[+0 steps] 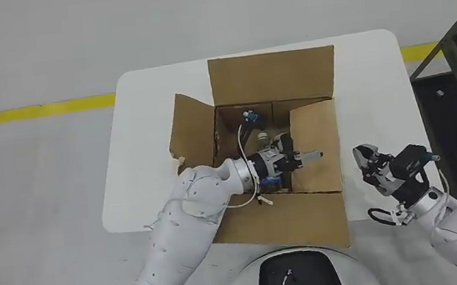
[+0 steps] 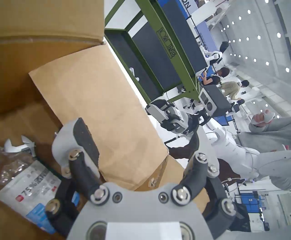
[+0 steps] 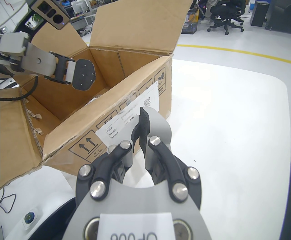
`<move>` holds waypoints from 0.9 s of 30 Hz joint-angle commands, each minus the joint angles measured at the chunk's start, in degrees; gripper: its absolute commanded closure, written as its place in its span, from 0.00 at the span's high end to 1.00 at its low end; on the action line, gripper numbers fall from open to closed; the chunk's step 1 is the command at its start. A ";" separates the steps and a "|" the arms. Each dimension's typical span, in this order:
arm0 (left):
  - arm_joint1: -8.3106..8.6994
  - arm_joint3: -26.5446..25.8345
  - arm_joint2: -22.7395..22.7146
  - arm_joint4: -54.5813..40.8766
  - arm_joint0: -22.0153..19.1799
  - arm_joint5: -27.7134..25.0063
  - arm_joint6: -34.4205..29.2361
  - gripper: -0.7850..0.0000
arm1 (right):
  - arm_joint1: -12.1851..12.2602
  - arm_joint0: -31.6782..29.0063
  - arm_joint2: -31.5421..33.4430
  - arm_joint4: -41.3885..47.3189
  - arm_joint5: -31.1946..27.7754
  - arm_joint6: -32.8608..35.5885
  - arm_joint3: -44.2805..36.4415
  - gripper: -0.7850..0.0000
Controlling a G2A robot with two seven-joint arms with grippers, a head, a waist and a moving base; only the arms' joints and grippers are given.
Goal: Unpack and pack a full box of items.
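- While it is lowered into the open top of the cardboard box point(image 1: 272, 75), the left pincer point(image 1: 306, 158) is held with its fingers point(image 2: 78, 136) wide apart, and nothing is gripped between them.
- Just beneath that pincer, on the box floor, a white packet point(image 2: 34, 195) with blue print is seen. A brownish crinkled bag point(image 2: 11, 163) lies just beside it.
- Ahead of the pincer's tips, a side flap point(image 2: 102, 102) is folded inward over the opening. Whether the tips touch it cannot be told.
- Beyond that flap and the box wall, the right pincer point(image 3: 142, 118) is kept outside the box. Its pads are pressed together and nothing is held.
- Just beside the right pincer, the box's outer side wall is found, with a white label point(image 3: 127, 109) stuck across it.
- Under the right pincer and out past it, the white table point(image 3: 227, 113) is spread, and the box is set on it.
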 commanded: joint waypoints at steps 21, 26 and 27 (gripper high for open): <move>-1.31 8.33 0.08 -6.35 -1.01 -1.68 0.75 1.00 | -0.56 1.31 -2.37 0.42 0.01 1.24 1.34 0.00; -1.61 7.62 0.58 -7.57 -1.33 -2.03 -0.23 1.00 | -0.67 1.89 -2.60 1.32 -0.30 1.41 2.17 0.00; -1.67 7.55 0.61 -7.96 -1.32 -2.10 -0.36 1.00 | -0.69 2.02 -2.65 1.44 -0.35 1.45 2.39 0.00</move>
